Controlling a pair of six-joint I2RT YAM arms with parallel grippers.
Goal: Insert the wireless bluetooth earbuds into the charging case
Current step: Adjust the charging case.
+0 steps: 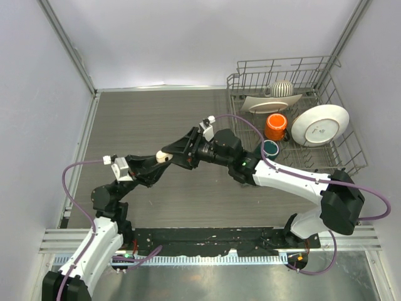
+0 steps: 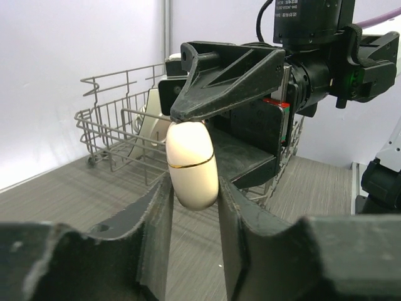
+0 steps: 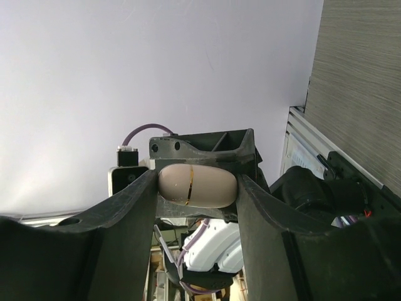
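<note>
A cream oval charging case [image 1: 163, 156] with a thin gold seam is held in the air by my right gripper, above the middle of the table. It is closed. My left gripper [image 1: 158, 162] is still part open around its lower end [image 2: 192, 164]. My right gripper [image 1: 173, 151] clamps the case [image 3: 196, 185] end to end, with one finger [image 2: 225, 75] over its top. In the right wrist view the left gripper's black fingers [image 3: 203, 147] sit behind the case. No earbuds, white or black, show in any view.
A wire dish rack [image 1: 341, 147] stands at the back right with a white plate [image 1: 319, 124], an orange mug [image 1: 276, 126], a teal cup [image 1: 270, 148] and a striped mug [image 1: 281, 88]. The rack also shows in the left wrist view [image 2: 109, 135].
</note>
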